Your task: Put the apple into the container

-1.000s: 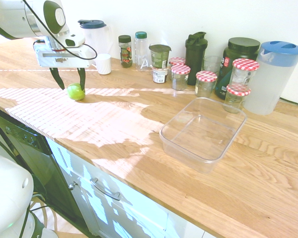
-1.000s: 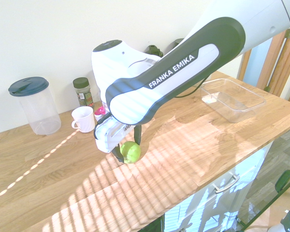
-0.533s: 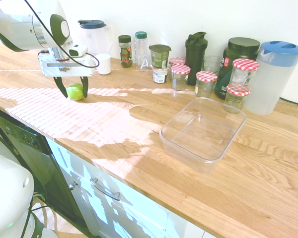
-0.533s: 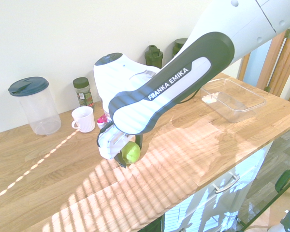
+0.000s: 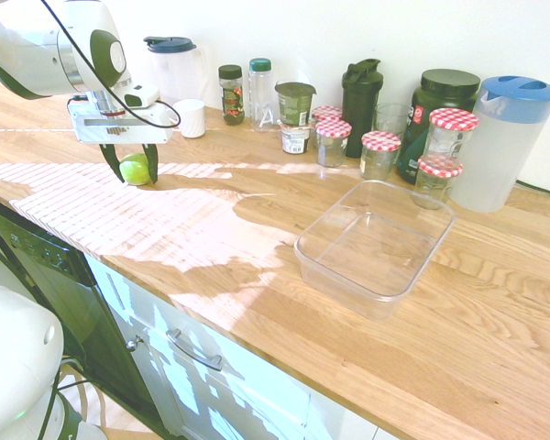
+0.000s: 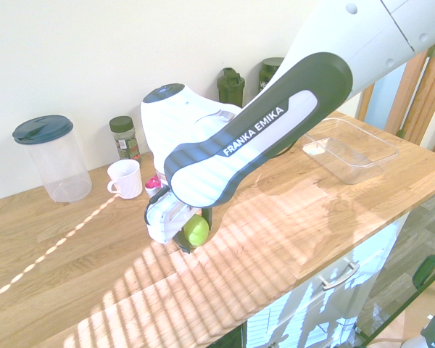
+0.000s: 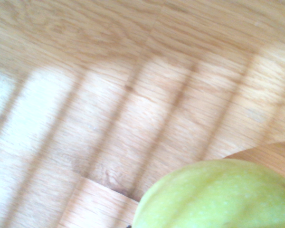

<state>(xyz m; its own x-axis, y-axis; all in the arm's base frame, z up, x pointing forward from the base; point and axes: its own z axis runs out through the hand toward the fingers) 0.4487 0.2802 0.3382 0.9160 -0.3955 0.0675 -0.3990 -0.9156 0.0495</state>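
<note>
The yellow-green apple (image 5: 136,169) sits on the wooden counter at the far left, with my gripper (image 5: 132,169) shut on it, one dark finger on each side. In the second exterior view the apple (image 6: 196,230) shows between the fingers under the white arm. Up close in the wrist view, the apple (image 7: 217,195) fills the lower right over the counter's wood grain. The clear plastic container (image 5: 376,243) stands empty on the counter well to the right; it also shows at the far end in the second exterior view, container (image 6: 348,148).
A white cup (image 5: 191,117), a dark-lidded pitcher (image 5: 176,62), spice jars and bottles, red-checked-lid jars (image 5: 379,152) and a tall blue-lidded pitcher (image 5: 500,142) line the back wall. The counter's front edge (image 5: 211,316) drops off above the cabinets.
The gripper came down around the apple and its fingers closed onto it. The apple stays in the same spot on the counter.
</note>
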